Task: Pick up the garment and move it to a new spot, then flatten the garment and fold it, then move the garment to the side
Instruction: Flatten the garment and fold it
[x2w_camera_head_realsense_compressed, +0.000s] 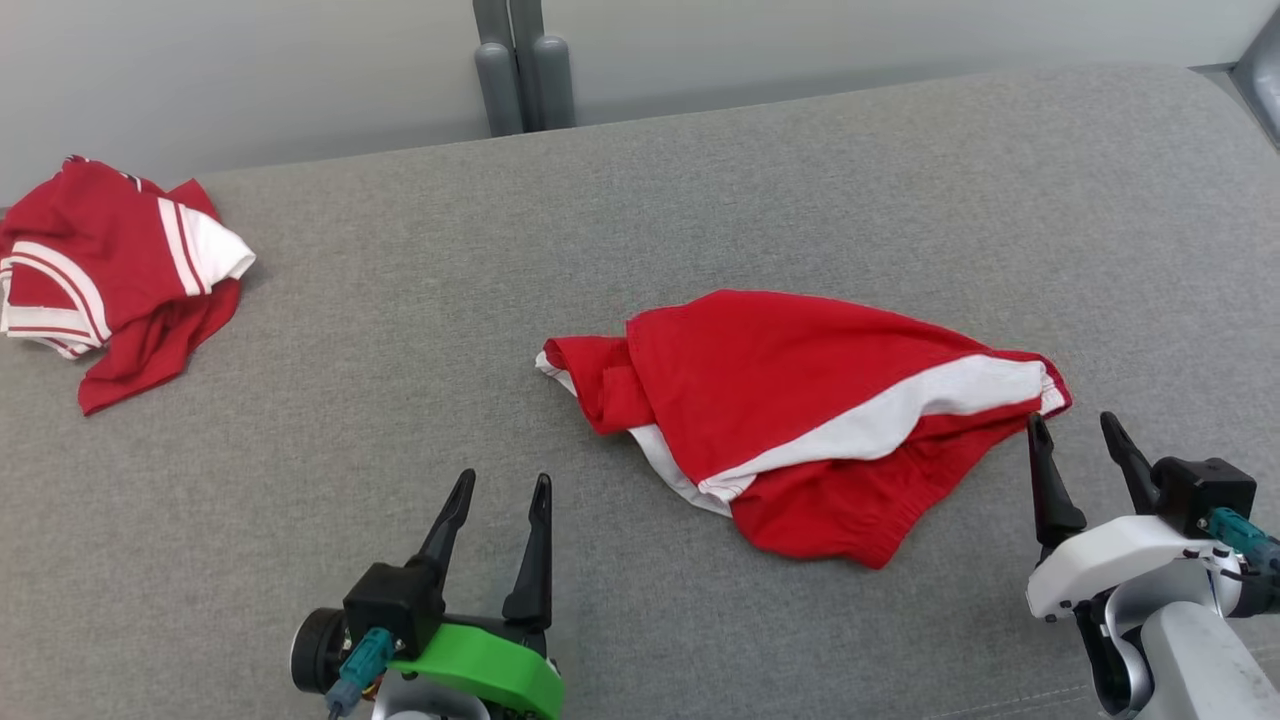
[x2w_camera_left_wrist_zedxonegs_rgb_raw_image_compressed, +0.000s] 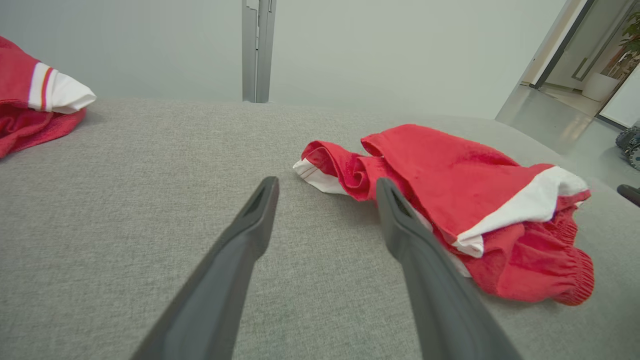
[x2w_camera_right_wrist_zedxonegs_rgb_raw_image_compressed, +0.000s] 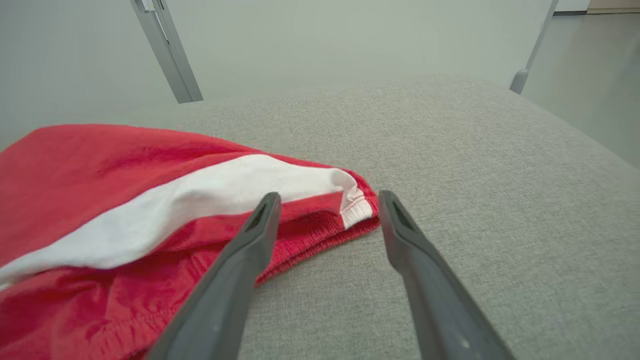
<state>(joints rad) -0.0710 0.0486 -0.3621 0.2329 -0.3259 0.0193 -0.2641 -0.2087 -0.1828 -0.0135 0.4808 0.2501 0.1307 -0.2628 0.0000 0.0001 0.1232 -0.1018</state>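
The garment is a pair of red shorts with a white side stripe, lying crumpled on the grey cushioned surface at centre right. In the left wrist view the garment lies ahead and to the right. My right gripper stands open just below the garment's right corner, its fingers apart and empty. In the right wrist view that corner of the garment lies just beyond the right gripper. My left gripper is open and empty, low and left of the garment. In its own view the left gripper points at bare fabric.
A second red and white garment lies bunched at the far left of the surface; it shows again at the left edge in the left wrist view. Grey posts stand behind the far edge. A wall lies beyond.
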